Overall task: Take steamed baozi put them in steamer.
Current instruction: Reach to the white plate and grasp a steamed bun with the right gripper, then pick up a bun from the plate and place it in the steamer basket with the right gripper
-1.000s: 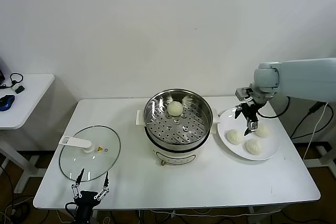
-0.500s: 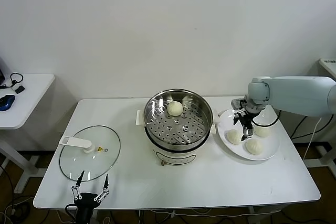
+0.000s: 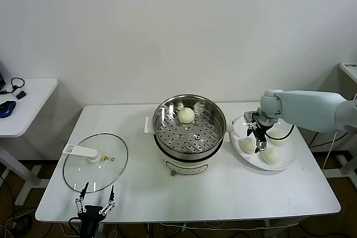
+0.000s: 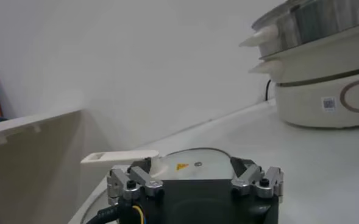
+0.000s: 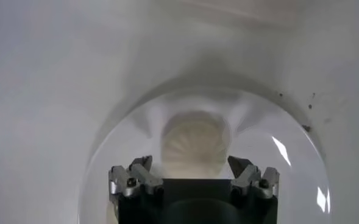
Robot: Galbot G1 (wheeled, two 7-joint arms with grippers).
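The steel steamer stands mid-table with one baozi on its perforated tray. Three more baozi lie on the white plate to its right: one at the plate's left, one at the front, one at the back. My right gripper is low over the plate, open. In the right wrist view it has a pleated baozi between its spread fingers; I cannot tell whether they touch it. My left gripper is parked open at the table's front left.
The glass lid with a white handle lies flat at the table's left, just beyond the left gripper; the left wrist view also shows the lid and the steamer's side. A small side table stands at the far left.
My right arm has come down and a little left, bringing the open gripper from above the plate down among the baozi. The left arm has barely moved.
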